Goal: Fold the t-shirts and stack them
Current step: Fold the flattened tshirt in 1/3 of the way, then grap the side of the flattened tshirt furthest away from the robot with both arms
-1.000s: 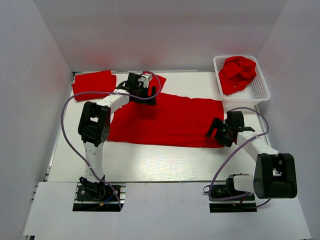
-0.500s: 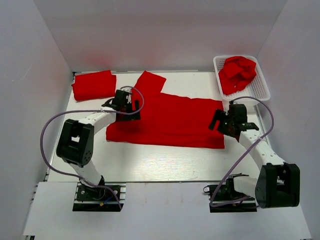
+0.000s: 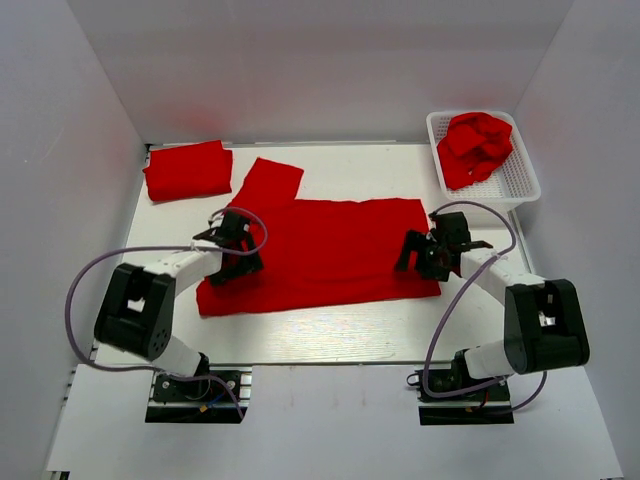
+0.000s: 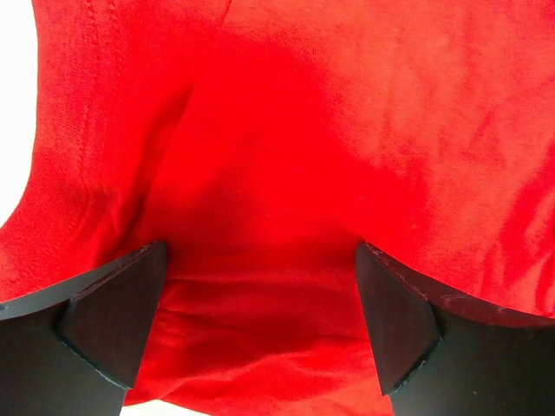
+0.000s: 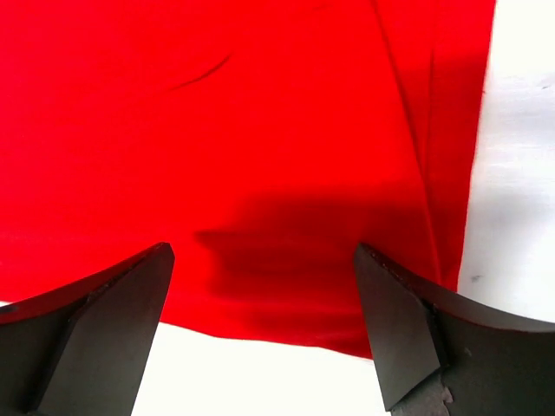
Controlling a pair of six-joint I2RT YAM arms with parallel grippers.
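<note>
One red t-shirt [image 3: 325, 250] lies spread flat in the middle of the table, one sleeve [image 3: 270, 182] pointing to the back. My left gripper [image 3: 238, 255] stands open over its left part; in the left wrist view the open left gripper [image 4: 260, 325] has wrinkled red cloth [image 4: 286, 156] below its fingers [image 4: 113, 325]. My right gripper [image 3: 415, 253] stands open over the shirt's right end; in the right wrist view the open right gripper [image 5: 260, 325] hangs over the cloth's edge [image 5: 286, 312] and bare white table [image 5: 260, 381]. Nothing is gripped.
A folded red t-shirt [image 3: 187, 169] lies at the back left corner. At the back right stands a white mesh basket [image 3: 523, 183] holding crumpled red t-shirts [image 3: 476, 146]. White walls close in the table on three sides.
The left gripper came from the shirt's back sleeve to its left front part. The right gripper moved a little left and back. The spread shirt slid left and toward the front.
</note>
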